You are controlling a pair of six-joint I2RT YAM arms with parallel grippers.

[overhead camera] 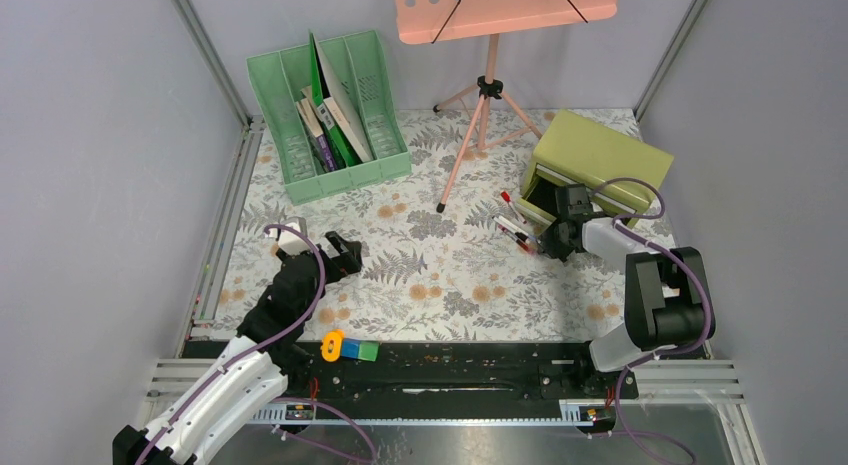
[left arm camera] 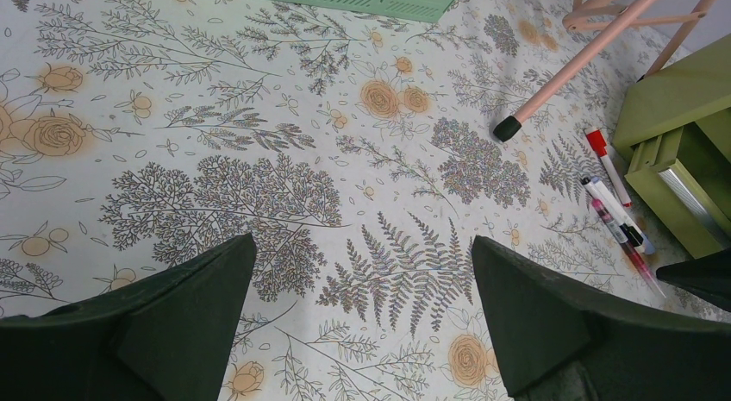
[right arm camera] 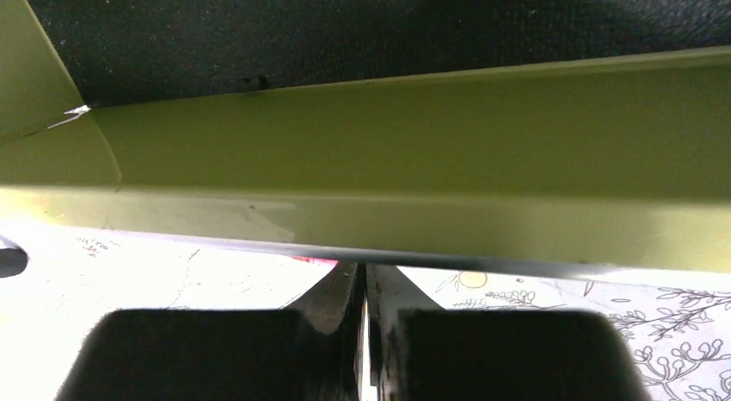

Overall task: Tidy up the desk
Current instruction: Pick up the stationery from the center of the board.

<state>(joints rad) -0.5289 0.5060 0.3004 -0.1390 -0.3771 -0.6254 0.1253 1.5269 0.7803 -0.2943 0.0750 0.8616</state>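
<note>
The desk (overhead camera: 440, 275) is a pale cloth printed with ferns and orange flowers. My left gripper (overhead camera: 345, 257) hovers over its left half, open, with only bare cloth between the fingers (left arm camera: 362, 246). My right gripper (overhead camera: 553, 240) is at the front of the olive-green drawer box (overhead camera: 600, 160). It is shut (right arm camera: 365, 267), and its tips meet right under the metal front edge (right arm camera: 517, 261) of the pulled-out drawer (right arm camera: 388, 151). Nothing shows between its fingers. A few pens (overhead camera: 515, 230) lie on the cloth just left of the box, beside a red-capped marker (left arm camera: 603, 159).
A green slotted file rack (overhead camera: 330, 115) with books stands at the back left. A pink music stand (overhead camera: 500, 10) rises at the back centre, one leg's foot (left arm camera: 509, 128) near the pens. A yellow and green-blue item (overhead camera: 345, 347) rests on the near rail.
</note>
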